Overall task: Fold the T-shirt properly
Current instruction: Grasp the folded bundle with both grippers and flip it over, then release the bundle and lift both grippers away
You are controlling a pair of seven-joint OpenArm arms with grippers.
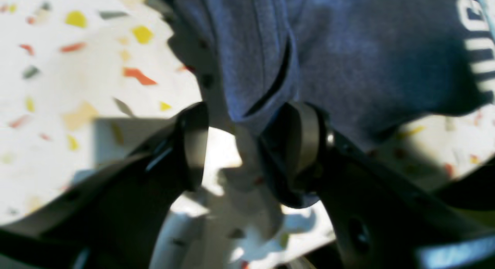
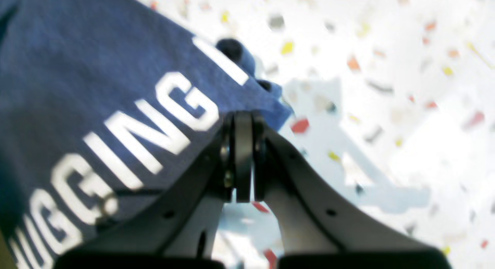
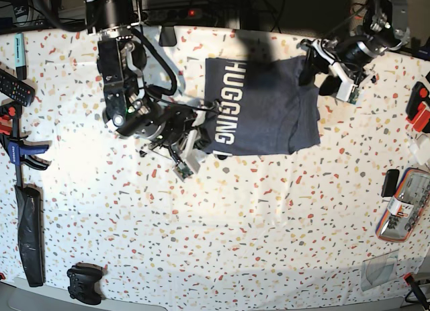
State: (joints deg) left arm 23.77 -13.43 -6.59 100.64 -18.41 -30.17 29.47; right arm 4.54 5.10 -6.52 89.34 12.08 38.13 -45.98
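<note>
The navy T-shirt (image 3: 262,109) lies partly folded at the back middle of the speckled table (image 3: 222,237), with the white "HUGGING" lettering up along its left side. My right gripper (image 2: 243,118) is shut at the shirt's lettered edge (image 2: 116,106), where the cloth bunches at its tips. In the base view it (image 3: 200,133) is at the shirt's lower left corner. My left gripper (image 1: 249,145) is open, and a fold of the shirt (image 1: 348,68) hangs between its fingers. In the base view it (image 3: 317,76) is at the shirt's upper right corner.
A remote (image 3: 13,88), a blue clamp (image 3: 17,150) and a black strap (image 3: 30,237) lie along the left edge. A game controller (image 3: 84,284) sits front left. A red tool (image 3: 420,109), a small black block (image 3: 390,182) and a tin (image 3: 403,203) are at the right.
</note>
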